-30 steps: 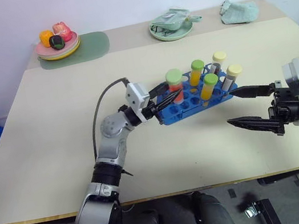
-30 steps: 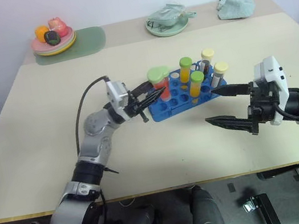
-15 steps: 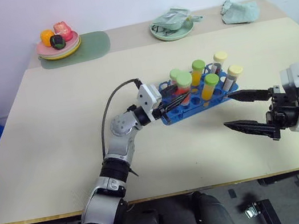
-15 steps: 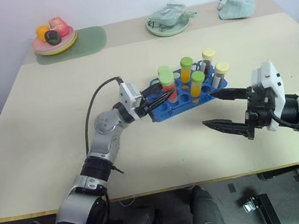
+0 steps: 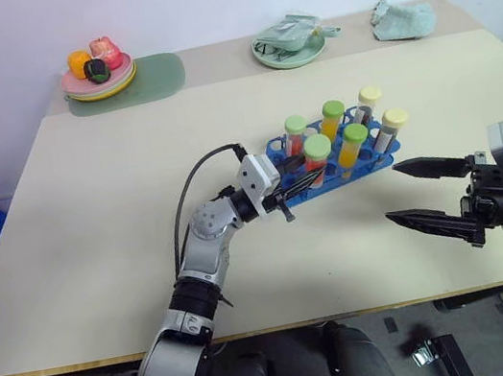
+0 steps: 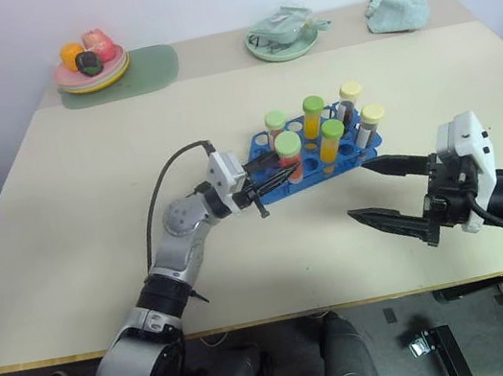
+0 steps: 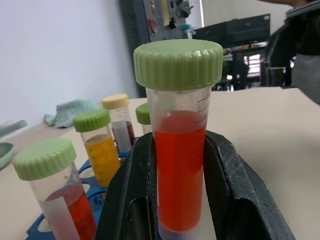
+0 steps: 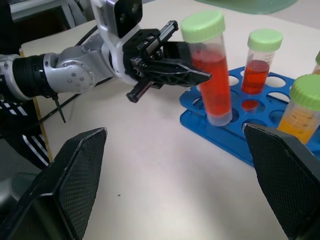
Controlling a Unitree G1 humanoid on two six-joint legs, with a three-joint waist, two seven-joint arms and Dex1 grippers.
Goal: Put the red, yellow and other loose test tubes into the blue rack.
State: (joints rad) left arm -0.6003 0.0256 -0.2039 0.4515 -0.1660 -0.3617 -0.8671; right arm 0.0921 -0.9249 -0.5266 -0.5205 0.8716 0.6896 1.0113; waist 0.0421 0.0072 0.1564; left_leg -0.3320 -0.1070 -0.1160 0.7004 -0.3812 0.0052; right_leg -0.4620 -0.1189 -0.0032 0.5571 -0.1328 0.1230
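Desk [image 5: 77, 248] scene, near to far. Right tool [image 5: 428, 193] nearest, fingers spread wide, nothing in them, hovering just off the right end of the blue rack [image 5: 323, 180]. Left tool [image 5: 291, 181] clenched on the red tube with green cap [image 5: 317, 159], gripping the clear barrel below the cap; tube upright, its base at a near-row hole of the rack, seated or not I cannot tell. In the rack behind: another red tube [image 5: 295, 134], two yellow tubes with green caps [image 5: 354, 149], two dark ones with pale yellow caps [image 5: 388, 130]. Tubes look light, stiff, smooth plastic, likely slippery; best held mid-barrel just under the ribbed cap, kept vertical. Far edge: green plate [image 5: 288, 48], cloth [image 5: 403, 19], plate of toy fruit [image 5: 97, 76].
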